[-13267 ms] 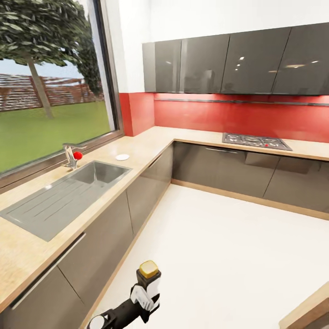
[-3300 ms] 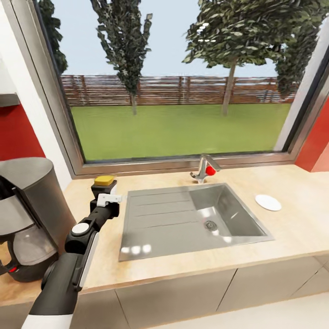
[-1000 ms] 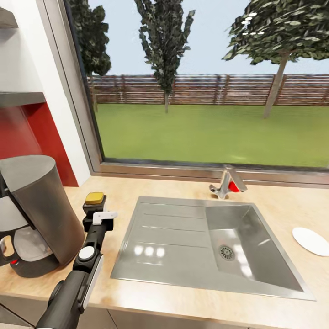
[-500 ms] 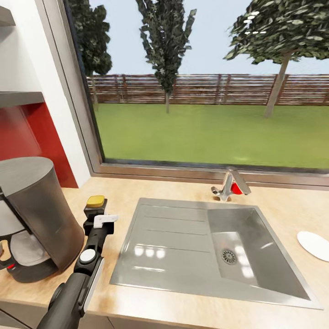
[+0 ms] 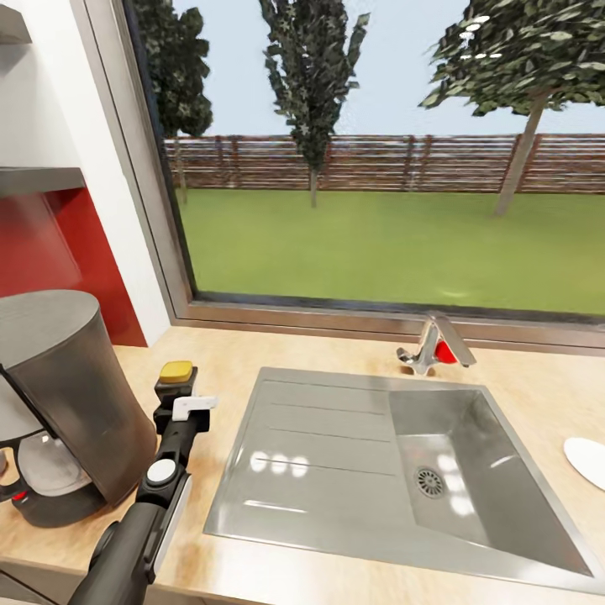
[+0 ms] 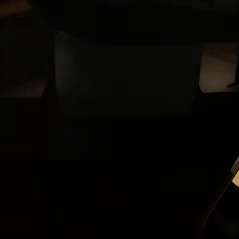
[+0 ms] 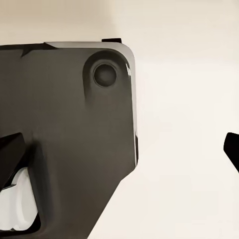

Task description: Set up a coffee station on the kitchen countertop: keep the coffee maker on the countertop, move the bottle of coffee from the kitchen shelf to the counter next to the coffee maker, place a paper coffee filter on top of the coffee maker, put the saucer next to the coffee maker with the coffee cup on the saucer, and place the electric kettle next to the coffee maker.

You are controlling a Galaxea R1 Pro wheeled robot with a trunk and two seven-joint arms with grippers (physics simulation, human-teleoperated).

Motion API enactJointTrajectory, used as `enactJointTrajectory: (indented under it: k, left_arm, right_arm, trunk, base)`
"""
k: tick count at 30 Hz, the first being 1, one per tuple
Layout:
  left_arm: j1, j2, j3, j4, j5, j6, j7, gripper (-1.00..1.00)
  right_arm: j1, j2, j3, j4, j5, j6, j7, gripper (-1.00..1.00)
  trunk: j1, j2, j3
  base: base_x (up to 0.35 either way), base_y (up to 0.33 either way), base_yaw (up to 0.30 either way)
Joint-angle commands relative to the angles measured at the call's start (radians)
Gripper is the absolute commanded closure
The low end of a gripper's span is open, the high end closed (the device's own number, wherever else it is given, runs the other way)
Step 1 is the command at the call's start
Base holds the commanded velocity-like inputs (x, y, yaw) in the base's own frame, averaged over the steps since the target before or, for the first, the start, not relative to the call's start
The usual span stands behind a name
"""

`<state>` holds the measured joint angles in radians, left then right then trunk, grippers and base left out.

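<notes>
On the wooden countertop [image 5: 244, 353], below a wide window [image 5: 378, 168]: coffee maker [image 5: 59, 395], grey, at the far left, glass carafe in its base. Just beside it, the bottle of coffee [image 5: 175, 382], yellow cap, upright, grasped in the left gripper [image 5: 181, 403] at the end of the extended left arm. Steel sink [image 5: 403, 462] with drainboard just right of the bottle; faucet [image 5: 437, 349] with red knob behind the basin. White round disc [image 5: 588, 462] at the right edge, identity unclear. Red wall and shelf [image 5: 38, 181] above the coffee maker. Left wrist view dark. Right gripper: jaw state cannot be told.
</notes>
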<state>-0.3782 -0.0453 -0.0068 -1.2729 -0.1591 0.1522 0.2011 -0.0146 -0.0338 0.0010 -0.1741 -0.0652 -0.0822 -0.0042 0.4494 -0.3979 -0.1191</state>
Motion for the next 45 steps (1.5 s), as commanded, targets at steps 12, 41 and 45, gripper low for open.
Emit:
enactJointTrajectory:
  k: [12, 41, 45]
  left_arm:
    - [-0.001, 0.000, 0.002, 0.097, -0.013, -0.086, 0.010, 1.00]
    - [-0.001, 0.002, 0.002, 0.136, -0.012, -0.111, 0.011, -1.00]
    - [-0.001, 0.001, 0.002, 0.136, -0.011, -0.128, 0.011, -1.00]
  right_arm:
    - [-0.001, 0.000, 0.001, 0.002, -0.007, -0.004, 0.000, -1.00]
    - [-0.001, -0.002, 0.001, 0.005, -0.007, -0.004, 0.000, -1.00]
    - [-0.001, -0.002, 0.001, 0.005, -0.007, -0.004, 0.000, -1.00]
  trunk:
    - [0.001, -0.002, -0.002]
    - [0.001, -0.002, -0.002]
    - [0.001, -0.002, -0.002]
  base:
    - [0.002, 0.000, 0.001]
    - [0.000, 0.000, 0.000]
    - [-0.019, 0.000, 0.000]
